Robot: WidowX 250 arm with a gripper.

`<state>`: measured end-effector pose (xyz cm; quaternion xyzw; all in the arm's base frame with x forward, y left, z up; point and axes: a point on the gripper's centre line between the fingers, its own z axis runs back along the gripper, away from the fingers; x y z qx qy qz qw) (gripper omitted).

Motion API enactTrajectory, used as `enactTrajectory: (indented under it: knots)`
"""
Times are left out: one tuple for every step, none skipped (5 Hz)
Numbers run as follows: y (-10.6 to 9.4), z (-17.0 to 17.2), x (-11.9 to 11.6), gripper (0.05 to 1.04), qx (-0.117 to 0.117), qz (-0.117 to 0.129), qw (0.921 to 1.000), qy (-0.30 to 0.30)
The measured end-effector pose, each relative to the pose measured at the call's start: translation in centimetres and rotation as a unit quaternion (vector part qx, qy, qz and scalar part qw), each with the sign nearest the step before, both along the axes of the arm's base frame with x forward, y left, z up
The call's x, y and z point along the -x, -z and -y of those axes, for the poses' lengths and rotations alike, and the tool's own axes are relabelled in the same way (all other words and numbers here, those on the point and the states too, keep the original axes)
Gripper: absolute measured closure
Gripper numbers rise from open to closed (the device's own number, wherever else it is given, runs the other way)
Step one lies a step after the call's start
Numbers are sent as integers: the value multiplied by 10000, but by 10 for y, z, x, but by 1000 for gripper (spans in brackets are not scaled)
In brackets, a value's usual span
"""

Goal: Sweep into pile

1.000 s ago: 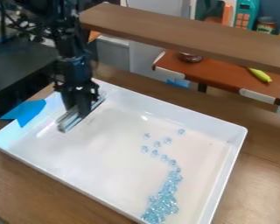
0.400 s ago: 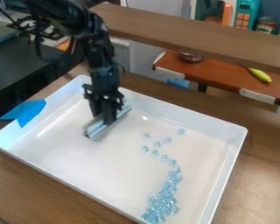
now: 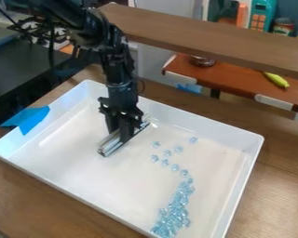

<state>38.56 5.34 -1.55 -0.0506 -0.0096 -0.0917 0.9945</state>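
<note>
In at the tray's (image 3: 71,158) 12 o'clock, there was my gripper (image 3: 119,135), clamped narrow on the bar (image 3: 106,148), and that bar slanted 8 to 2! Loose beads (image 3: 165,162) dotted 4 o'clock from me, the thick pile (image 3: 171,217) sat at 5, and tape (image 3: 28,119) crossed the rim at 10!

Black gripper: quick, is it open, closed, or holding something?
Gripper: closed, holding a long, slim bar inside the white tray.
</note>
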Motion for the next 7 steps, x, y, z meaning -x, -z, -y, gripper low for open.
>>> enactTrajectory:
  knots:
    - [0,9,-1,712,5,21,10000,2]
    - [0,36,-3,711,107,24,9997,216]
    - [0,58,-3,711,170,17,9990,401]
    - [-1,81,3,711,254,23,9980,574]
    - [-1,102,11,711,288,56,9959,854]
    - [-1,112,17,711,296,104,9939,1060]
    - [0,124,28,711,332,102,9917,1237]
